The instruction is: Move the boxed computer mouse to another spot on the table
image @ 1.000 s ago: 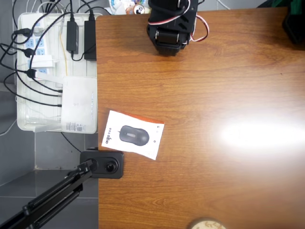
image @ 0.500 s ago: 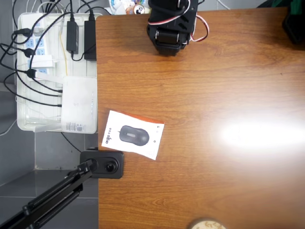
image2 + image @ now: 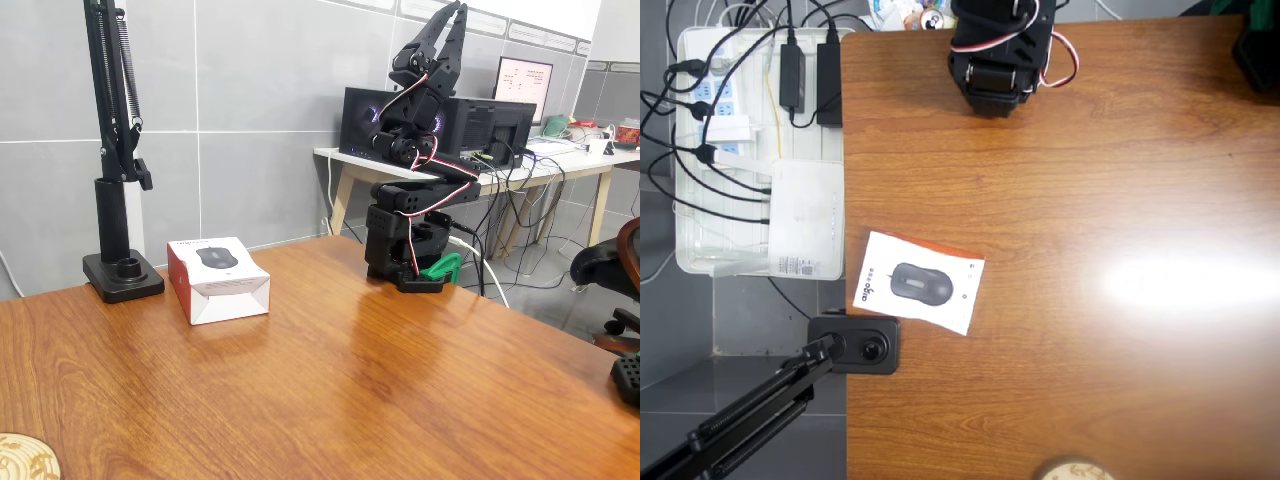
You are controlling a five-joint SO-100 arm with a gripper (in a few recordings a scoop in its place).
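On the worktop: a boxed computer mouse [image 3: 918,283] lies flat near the left edge in the overhead view, its white face up, a dark grey mouse pictured on it.
Box, fixed view: the carton [image 3: 217,278] stands at the far left of the worktop [image 3: 330,380], an orange-brown side turned to the left and a white end flap toward the camera.
Box angle: slightly skewed to the worktop's edge in the overhead view, resting free, nothing touching its top.
Arm: black, folded upright on its base [image 3: 405,245] at the back of the worktop, well apart from the box; red-and-white wires loop along its joints.
Jaws: the gripper [image 3: 445,25] points upward, high above the base, the two fingers nearly together at the tips and holding nothing.
Lamp-style stand: a black post on a square foot [image 3: 122,275] sits just left of the box in the fixed view, near it but apart.
Off the worktop: a white tray [image 3: 755,150] of power strips and cables sits to the left in the overhead view, with a white router-like box [image 3: 805,218] in it.
Near edge: a round wooden coaster [image 3: 25,458] shows at the lower left corner of the fixed view.
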